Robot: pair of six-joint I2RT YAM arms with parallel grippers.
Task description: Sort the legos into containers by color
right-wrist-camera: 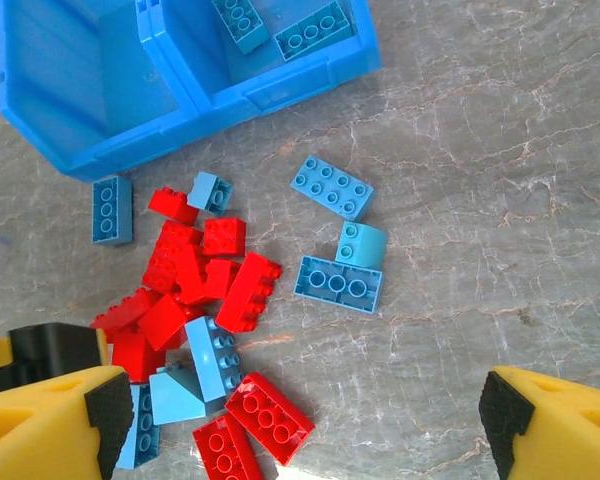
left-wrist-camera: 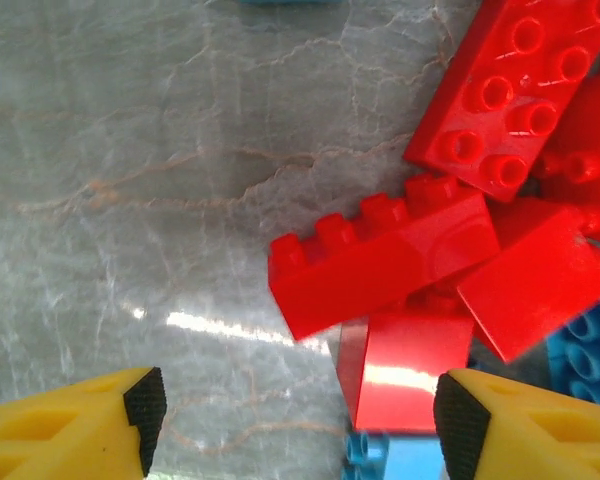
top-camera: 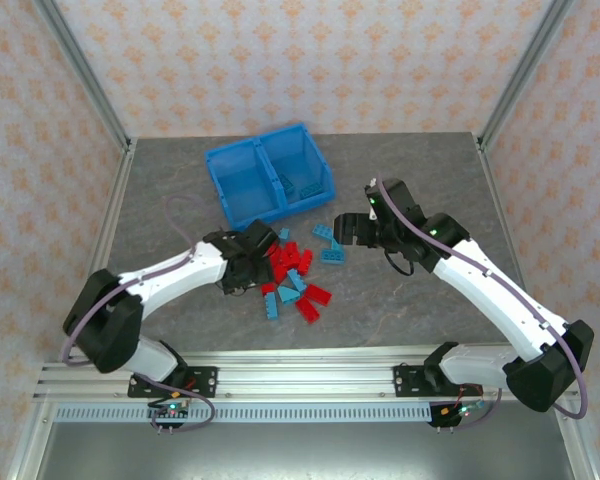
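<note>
left gripper (left-wrist-camera: 300, 412) parted, black pads (left-wrist-camera: 146, 404) low beside glossy red studded legos (left-wrist-camera: 380, 262), holding none | right gripper (right-wrist-camera: 305, 412) wide apart, empty, above grey veined table (right-wrist-camera: 490, 190) | legos red and light blue, heaped near smooth blue bin (right-wrist-camera: 120, 150) | two light blue bricks (right-wrist-camera: 315, 28) inside right compartment (right-wrist-camera: 280, 88)

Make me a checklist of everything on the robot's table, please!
Surface: grey marbled table, no spills seen.
Job's things: red bricks and blue bricks lie loose in front of the blue bin; a few blue ones are in its right half.
Clutter: nothing seen.
Tools: left tool open, low over the red bricks; right tool open, holding nothing.
Cables: a purple cable runs along each arm.
Surroundings: patterned walls, metal frame.
</note>
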